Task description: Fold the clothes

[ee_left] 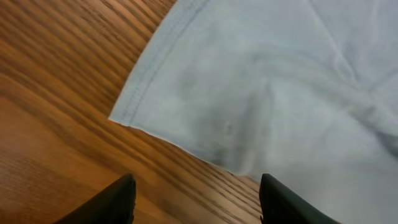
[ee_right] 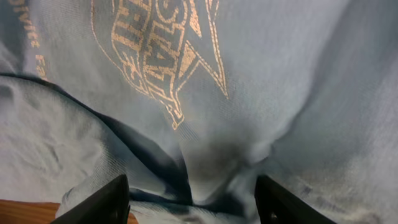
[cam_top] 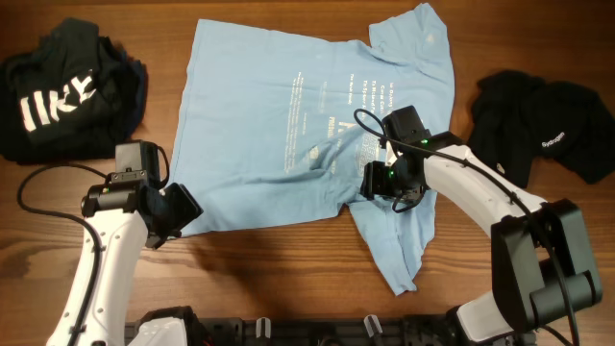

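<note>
under right gripper (cam_top: 371,183), shadowed t-shirt (cam_top: 259,115) crease

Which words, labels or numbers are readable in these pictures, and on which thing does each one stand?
"IKE": large white letters on the left black garment; the letter before them is unclear.
Pale printed lines on the light blue T-shirt: too small to read.
Orange emblem lettering on the same shirt, right wrist view: cropped and warped, not readable.
Small white word on the right black garment: too small to read.
</note>
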You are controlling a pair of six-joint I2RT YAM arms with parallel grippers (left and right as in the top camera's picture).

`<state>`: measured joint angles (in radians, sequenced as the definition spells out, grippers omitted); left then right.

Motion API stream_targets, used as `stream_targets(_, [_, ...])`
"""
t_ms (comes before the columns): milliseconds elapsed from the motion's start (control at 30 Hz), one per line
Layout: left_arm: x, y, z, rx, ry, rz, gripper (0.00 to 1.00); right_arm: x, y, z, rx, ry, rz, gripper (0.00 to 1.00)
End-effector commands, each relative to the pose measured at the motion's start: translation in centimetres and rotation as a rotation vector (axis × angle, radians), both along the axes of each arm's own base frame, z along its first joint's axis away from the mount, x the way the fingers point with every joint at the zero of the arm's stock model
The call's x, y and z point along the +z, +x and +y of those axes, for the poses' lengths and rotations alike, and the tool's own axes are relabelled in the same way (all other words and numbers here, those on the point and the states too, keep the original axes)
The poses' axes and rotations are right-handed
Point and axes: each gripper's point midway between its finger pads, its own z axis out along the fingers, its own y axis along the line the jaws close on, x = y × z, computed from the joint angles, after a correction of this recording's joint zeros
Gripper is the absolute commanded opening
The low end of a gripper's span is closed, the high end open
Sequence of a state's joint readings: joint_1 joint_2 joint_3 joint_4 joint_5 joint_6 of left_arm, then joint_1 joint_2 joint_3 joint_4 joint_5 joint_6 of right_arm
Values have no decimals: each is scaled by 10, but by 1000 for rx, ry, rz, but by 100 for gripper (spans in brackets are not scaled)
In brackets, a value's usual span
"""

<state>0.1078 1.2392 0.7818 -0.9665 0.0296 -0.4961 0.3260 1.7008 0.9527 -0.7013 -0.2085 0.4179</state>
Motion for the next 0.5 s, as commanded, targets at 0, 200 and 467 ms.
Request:
stream_targets(0, [-4,-4,9,27,42,19,65,-4,-2,-1,28,-12,-4,61])
stream_targets(200, [-4,-4,9,27,42,19,66,-4,-6,-3,28,-17,13,20])
stream_targets(467, [-4,-2,9,28,43,11,66,-5,-23,-8,28,-36,84,4])
